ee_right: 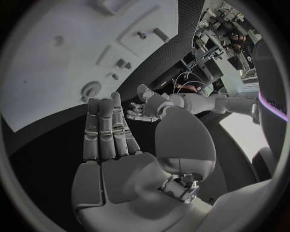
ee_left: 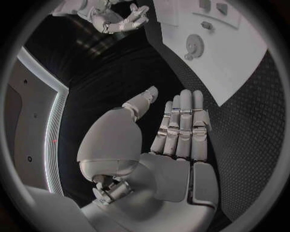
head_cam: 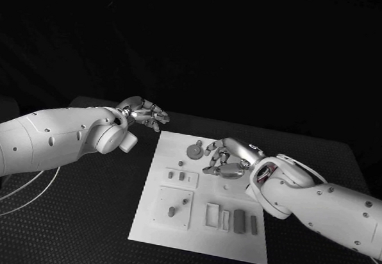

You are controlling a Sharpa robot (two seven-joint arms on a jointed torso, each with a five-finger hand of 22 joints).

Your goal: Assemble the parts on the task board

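The left silver many-fingered hand hovers over the dark textured counter, just off the far left corner of the flat white rectangular task board. In the left wrist view its fingers lie straight and side by side, thumb apart, palm bare, holding nothing. The right silver many-fingered hand hangs above the far half of the board, fingers likewise extended and empty-handed.

Beside the right hand, a round grey toothed gear sits near the board's far edge. Nearer the middle, two small grey blocks rest on a raised white square. Closer to the robot, another raised plate carries small grey pegs, and two grey rectangular pieces lie beside two empty white frames to their right.
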